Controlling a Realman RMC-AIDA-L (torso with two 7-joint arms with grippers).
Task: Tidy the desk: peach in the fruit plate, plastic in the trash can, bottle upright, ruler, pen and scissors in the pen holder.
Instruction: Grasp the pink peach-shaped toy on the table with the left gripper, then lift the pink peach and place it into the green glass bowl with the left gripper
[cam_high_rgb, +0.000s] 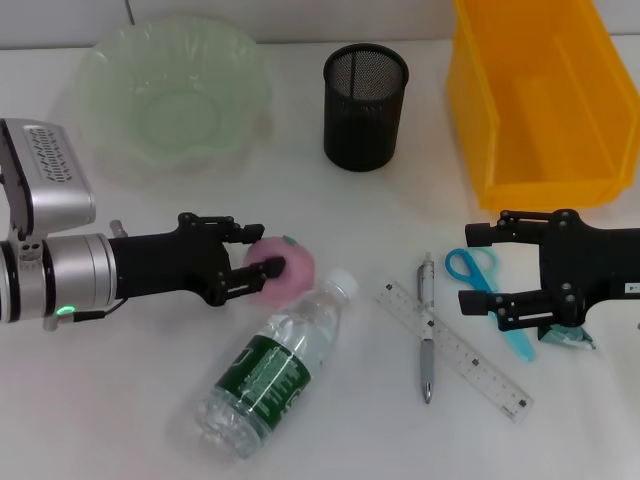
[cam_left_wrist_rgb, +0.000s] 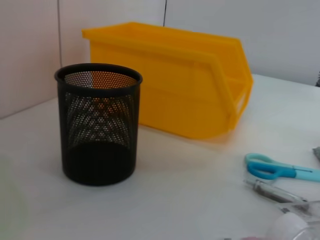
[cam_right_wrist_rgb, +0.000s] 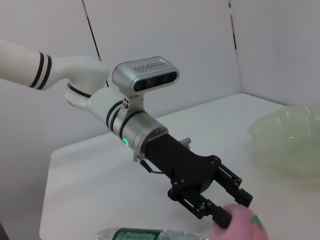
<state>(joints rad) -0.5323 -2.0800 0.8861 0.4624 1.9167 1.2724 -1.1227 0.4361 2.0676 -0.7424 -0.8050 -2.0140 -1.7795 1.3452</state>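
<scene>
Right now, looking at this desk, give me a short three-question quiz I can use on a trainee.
1. True or false: the peach already sits in the green plate.
2. Which hand is shut on the peach? A) left hand B) right hand
3. Fill in: the bottle is lying on its ____.

Key
1. False. It is on the desk beside the bottle cap.
2. A. The right hand is open above the scissors, near the pen and ruler.
3. Side.
</scene>
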